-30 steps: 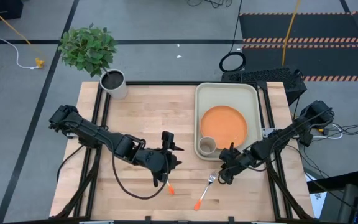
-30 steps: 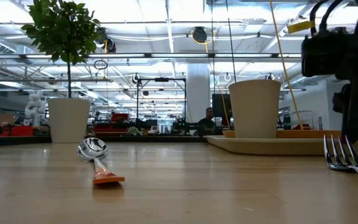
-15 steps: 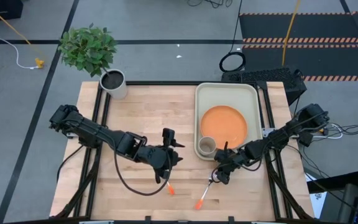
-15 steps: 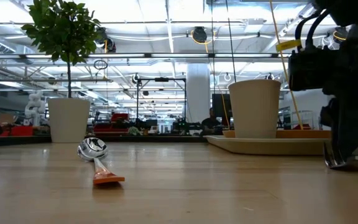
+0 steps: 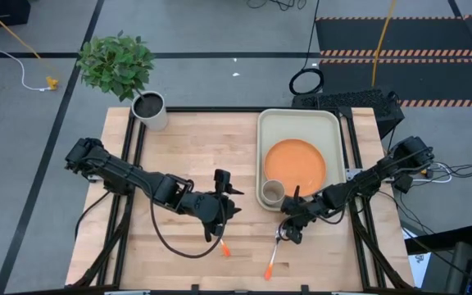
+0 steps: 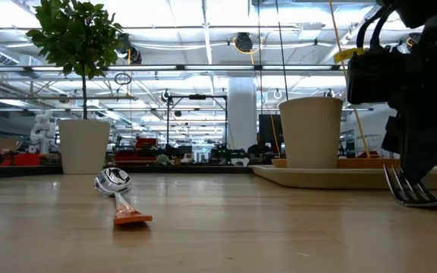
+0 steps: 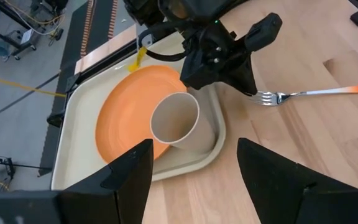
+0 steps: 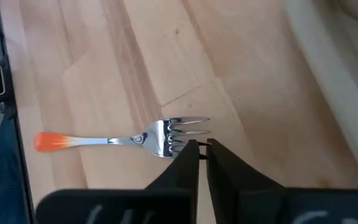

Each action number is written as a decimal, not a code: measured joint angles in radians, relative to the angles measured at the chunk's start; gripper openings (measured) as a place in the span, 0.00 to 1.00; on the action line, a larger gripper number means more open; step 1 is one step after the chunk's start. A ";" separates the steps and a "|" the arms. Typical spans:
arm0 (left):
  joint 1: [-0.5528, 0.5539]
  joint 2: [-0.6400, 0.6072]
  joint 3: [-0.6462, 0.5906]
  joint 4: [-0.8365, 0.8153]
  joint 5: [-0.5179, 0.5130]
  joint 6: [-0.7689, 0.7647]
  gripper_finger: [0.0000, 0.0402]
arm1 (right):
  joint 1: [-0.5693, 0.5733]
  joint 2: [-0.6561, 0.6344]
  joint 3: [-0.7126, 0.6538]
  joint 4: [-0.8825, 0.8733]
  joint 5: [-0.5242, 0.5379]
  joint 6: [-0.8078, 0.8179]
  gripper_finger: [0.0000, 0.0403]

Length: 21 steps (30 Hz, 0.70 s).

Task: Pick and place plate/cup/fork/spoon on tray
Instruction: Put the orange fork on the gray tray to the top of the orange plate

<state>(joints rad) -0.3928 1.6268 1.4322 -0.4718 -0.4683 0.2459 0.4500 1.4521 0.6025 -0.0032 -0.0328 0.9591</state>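
The fork (image 5: 274, 254) lies on the wood table near the front, its tines (image 8: 185, 134) toward the tray (image 5: 299, 119). My right gripper (image 5: 286, 234) is down at the tines and shut. The orange plate (image 5: 295, 164) and the beige cup (image 5: 273, 191) sit on the tray. The spoon (image 6: 116, 189) lies flat on the table left of the fork, its orange handle end (image 5: 224, 251) toward the near edge. My left gripper (image 5: 216, 232) hangs open high above the spoon and touches nothing. My right gripper has its two fingertips (image 8: 194, 152) closed on the outer edge of the fork's tined head (image 8: 180, 144). The fingers come slanting down from the table's right side, across the fork's length. The fork's handle (image 8: 79, 141) rests on the table.
A grey-white pot with dark soil (image 5: 148, 109) stands at the table's far left corner, with a leafy plant (image 5: 117, 64) beyond it. The tray fills the far right. Bare wood lies between the spoon and the pot.
My right gripper has come down and toward the table's left onto the fork's tines, and has shut there. The fork's handle end has swung a little toward the right.
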 joint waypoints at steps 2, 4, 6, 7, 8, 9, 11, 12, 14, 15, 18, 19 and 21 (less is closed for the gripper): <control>0.000 0.000 0.000 0.004 0.000 0.000 0.58 | 0.000 -0.011 0.000 -0.003 -0.003 -0.005 0.02; 0.001 0.000 0.000 0.007 0.000 -0.010 0.58 | 0.000 -0.032 0.003 -0.016 -0.005 -0.020 0.02; 0.004 0.000 0.000 0.013 0.000 -0.021 0.58 | 0.001 -0.066 0.011 -0.023 0.001 -0.044 0.01; 0.008 0.000 0.000 0.021 0.000 -0.031 0.58 | 0.001 -0.086 0.015 -0.024 0.006 -0.057 0.01; 0.012 0.000 0.000 0.031 0.000 -0.043 0.58 | 0.003 -0.107 0.016 -0.024 0.016 -0.066 0.00; 0.018 0.000 0.000 0.041 0.001 -0.052 0.58 | 0.006 -0.128 0.016 -0.031 0.036 -0.071 0.00; 0.030 0.000 0.000 0.067 0.000 -0.073 0.58 | 0.010 -0.169 0.016 -0.041 0.079 -0.100 0.00; 0.036 0.000 0.000 0.077 0.000 -0.082 0.58 | 0.013 -0.189 0.016 -0.043 0.097 -0.115 0.00; 0.047 0.000 0.000 0.095 0.000 -0.102 0.58 | 0.018 -0.228 0.016 -0.066 0.127 -0.135 0.00; 0.053 0.005 0.000 0.105 0.002 -0.111 0.58 | 0.022 -0.245 0.016 -0.075 0.144 -0.144 0.00; 0.065 0.012 -0.001 0.121 0.055 -0.143 0.58 | 0.030 -0.298 0.016 -0.111 0.196 -0.176 0.00; 0.069 0.018 -0.001 0.134 0.088 -0.157 0.58 | 0.030 -0.312 0.016 -0.115 0.216 -0.190 0.00; 0.075 0.035 0.000 0.174 0.121 -0.178 0.58 | 0.031 -0.342 0.016 -0.116 0.246 -0.222 0.00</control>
<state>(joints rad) -0.3173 1.6622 1.4322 -0.2976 -0.3470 0.0679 0.4805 1.1099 0.6189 -0.1194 0.2131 0.7373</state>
